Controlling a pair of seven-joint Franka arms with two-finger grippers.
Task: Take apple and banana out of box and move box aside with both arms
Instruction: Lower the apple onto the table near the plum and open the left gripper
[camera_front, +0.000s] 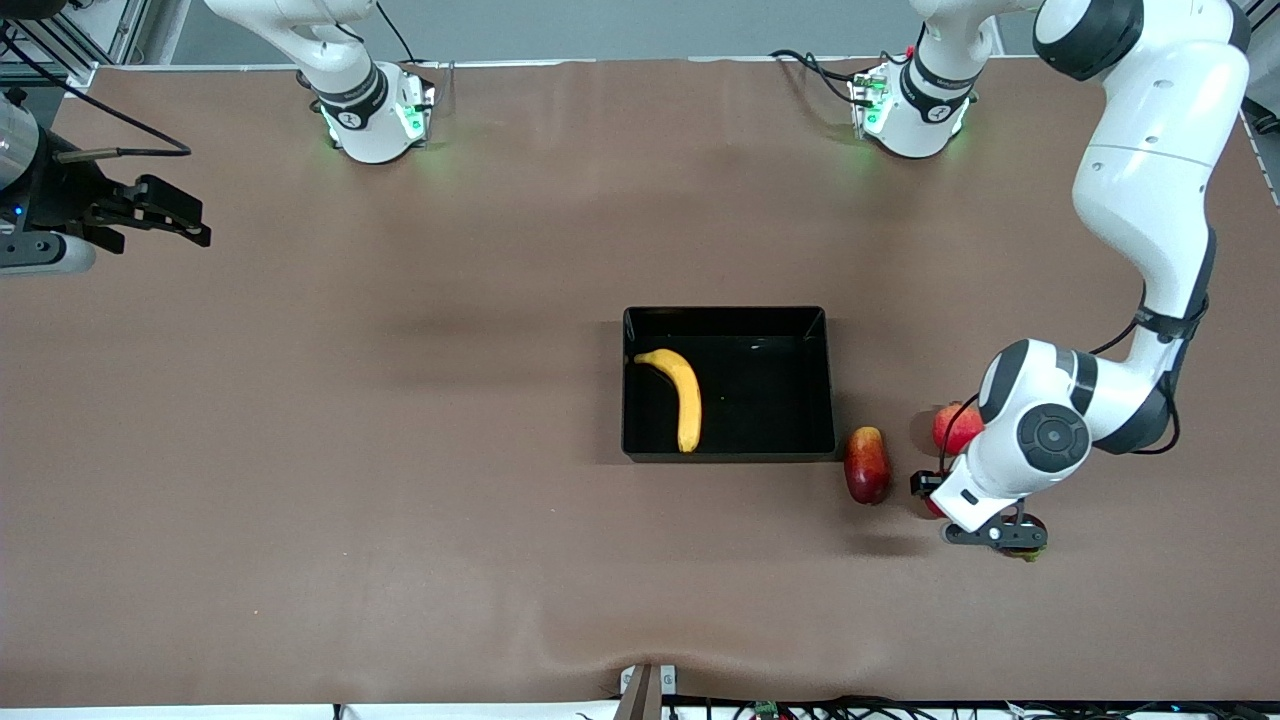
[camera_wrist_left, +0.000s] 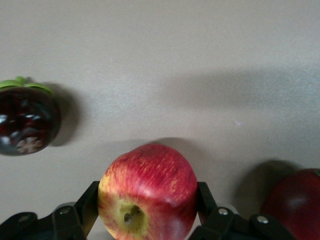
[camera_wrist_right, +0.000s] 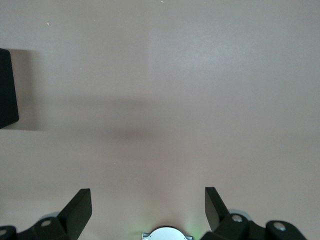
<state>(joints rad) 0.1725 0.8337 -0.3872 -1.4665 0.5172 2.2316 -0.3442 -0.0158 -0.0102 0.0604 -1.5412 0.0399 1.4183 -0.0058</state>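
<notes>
The black tray (camera_front: 828, 380) sits mid-table with the yellow banana (camera_front: 683, 392) lying in it. The red apple with yellow patches (camera_wrist_left: 150, 192) is between the fingers (camera_wrist_left: 87, 200) of my left gripper (camera_wrist_left: 147, 200), which press on both its sides. In the front view the left gripper (camera_front: 985, 525) is low over the table at the left arm's end, and its hand hides most of the apple. My right gripper (camera_front: 170, 215) waits open and empty over the right arm's end of the table; it also shows in the right wrist view (camera_wrist_right: 148, 200).
A red-and-yellow mango (camera_front: 867, 465) lies beside the tray's corner. A pinkish-red pomegranate (camera_front: 955, 425) sits partly hidden by the left arm. A dark mangosteen with green leaves (camera_wrist_left: 27, 120) lies close to the left gripper. A tray corner (camera_wrist_right: 7, 87) shows in the right wrist view.
</notes>
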